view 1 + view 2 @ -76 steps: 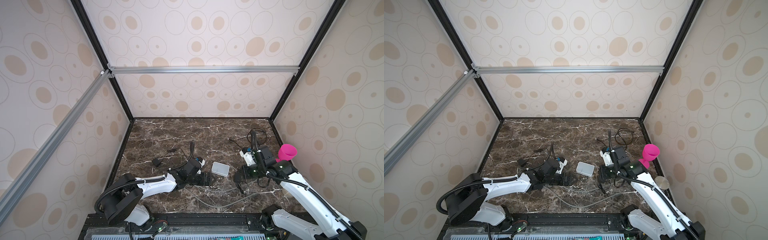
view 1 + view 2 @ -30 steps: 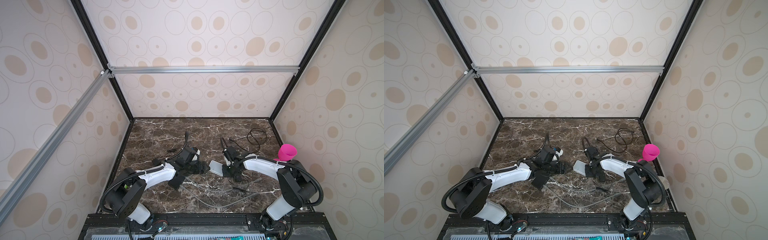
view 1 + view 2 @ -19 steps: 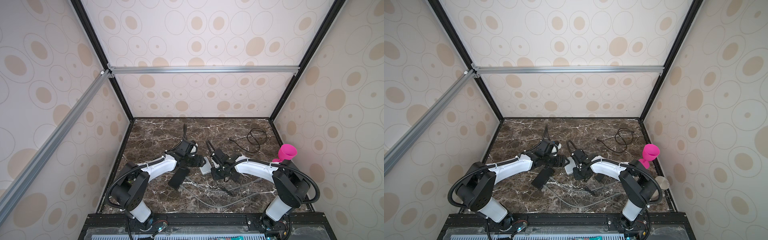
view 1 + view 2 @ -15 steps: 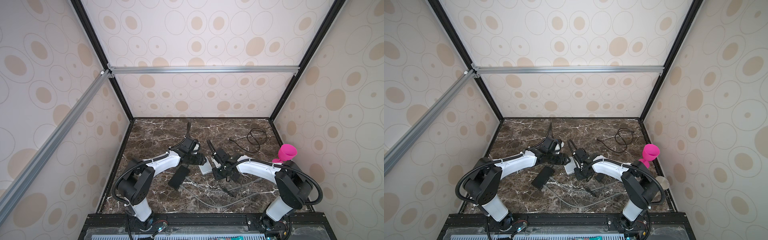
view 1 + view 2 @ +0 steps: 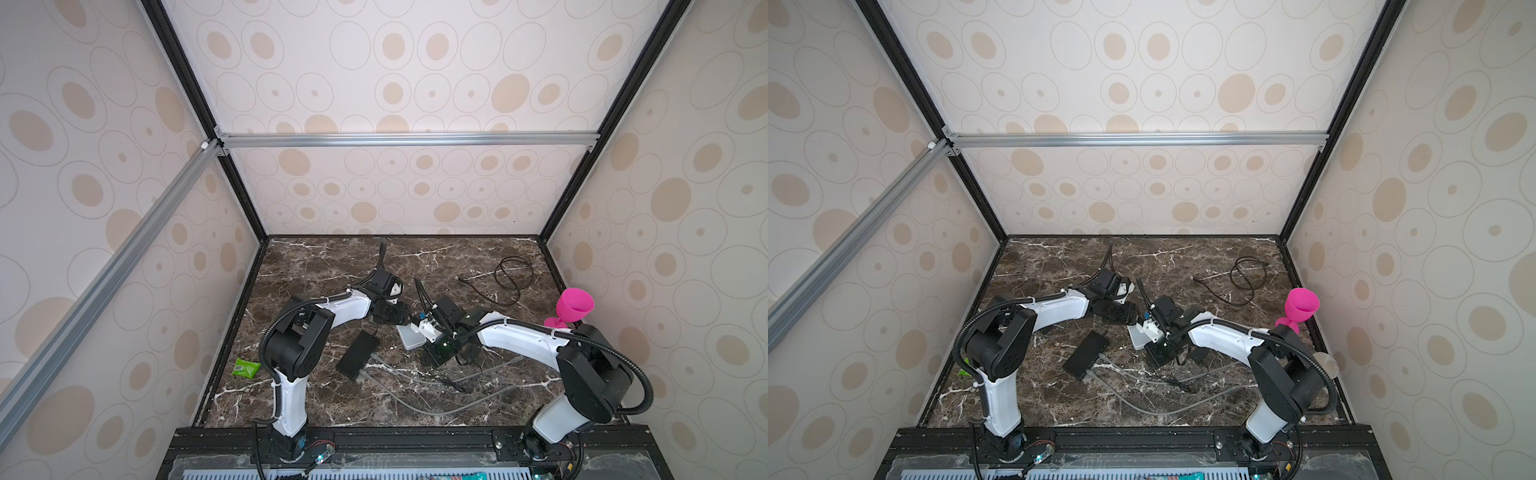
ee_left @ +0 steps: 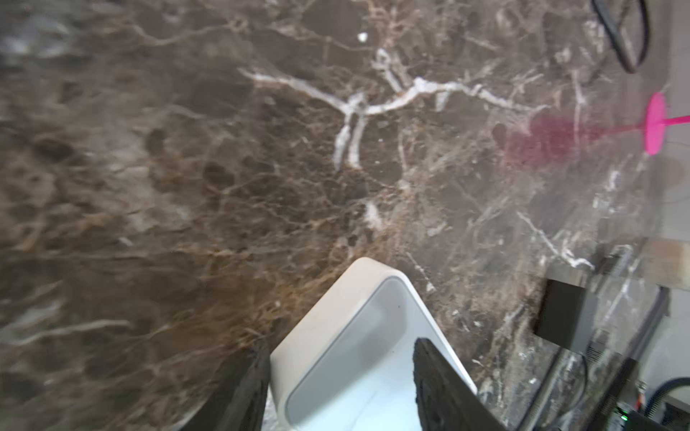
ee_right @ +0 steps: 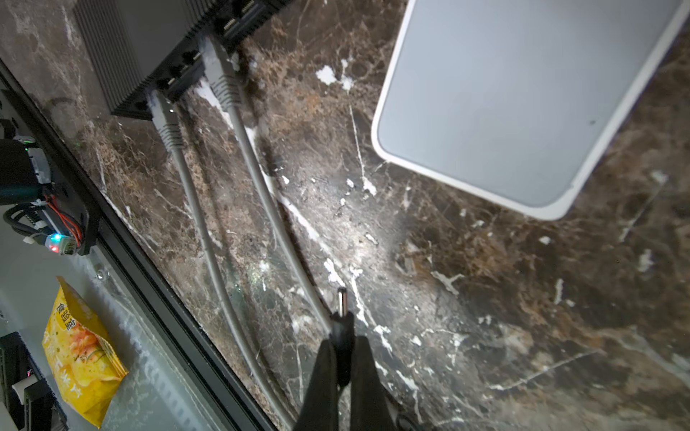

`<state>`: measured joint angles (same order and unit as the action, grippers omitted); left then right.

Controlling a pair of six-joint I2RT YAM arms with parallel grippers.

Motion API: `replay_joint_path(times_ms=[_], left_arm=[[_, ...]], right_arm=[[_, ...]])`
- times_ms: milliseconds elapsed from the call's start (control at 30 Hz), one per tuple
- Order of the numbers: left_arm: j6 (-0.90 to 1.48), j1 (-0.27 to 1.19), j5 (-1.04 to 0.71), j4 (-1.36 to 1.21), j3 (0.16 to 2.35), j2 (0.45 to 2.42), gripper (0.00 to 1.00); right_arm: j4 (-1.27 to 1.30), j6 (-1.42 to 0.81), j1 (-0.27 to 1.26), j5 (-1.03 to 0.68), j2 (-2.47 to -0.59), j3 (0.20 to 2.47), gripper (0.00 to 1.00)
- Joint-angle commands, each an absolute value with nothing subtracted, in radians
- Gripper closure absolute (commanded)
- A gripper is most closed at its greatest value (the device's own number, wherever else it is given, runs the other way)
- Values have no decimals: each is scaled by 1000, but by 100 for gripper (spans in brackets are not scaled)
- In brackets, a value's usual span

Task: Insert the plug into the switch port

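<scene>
The right gripper [image 7: 341,345] is clamped on the black plug [image 7: 342,321], whose metal tip sticks out past the fingertips above the bench [image 7: 485,298]. The plug is held near the white switch [image 7: 522,100] but apart from it, with bare marble between, and it sits in no port. In a top view this gripper is just right of the white switch [image 5: 409,340]. The left gripper [image 6: 339,345] reaches the white switch from its far-left side, jaws apart with one end of the switch between them; whether they press on it I cannot tell. A black ribbed box [image 5: 357,355] with two grey cables [image 7: 194,209] plugged in lies left of the white switch, apart from it. A pink goblet [image 5: 575,305] stands far to the right of the white switch
</scene>
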<state>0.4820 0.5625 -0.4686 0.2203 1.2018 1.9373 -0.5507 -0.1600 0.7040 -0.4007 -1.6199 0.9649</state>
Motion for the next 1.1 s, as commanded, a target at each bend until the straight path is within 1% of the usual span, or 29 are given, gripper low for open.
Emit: replay_joint_path(times_ms=[0, 133, 333, 533, 633, 767, 900, 1067], left_arm=[[495, 561, -537, 191, 1149, 1895, 39], [518, 560, -572, 145, 1066, 1850, 39], [514, 560, -568, 137, 1018, 1821, 38], [459, 560, -512, 216, 1117, 1869, 38], [416, 561, -480, 270, 1185, 1910, 42], [365, 561, -409, 343, 1246, 1953, 43], [355, 560, -425, 341, 1259, 1968, 43], [377, 561, -463, 296, 1221, 1967, 43]], right_arm=[[-608, -133, 670, -393, -1659, 966, 100], [-619, -113, 667, -353, -1671, 966, 100], [-608, -121, 657, -301, -1694, 971, 100], [-565, -156, 657, -310, -1724, 976, 100], [-537, -174, 657, -324, -1732, 977, 100], [-522, -186, 656, -325, -1748, 993, 100], [-497, -201, 656, -329, -1759, 1000, 100], [-467, -225, 655, -313, -1759, 1003, 100]])
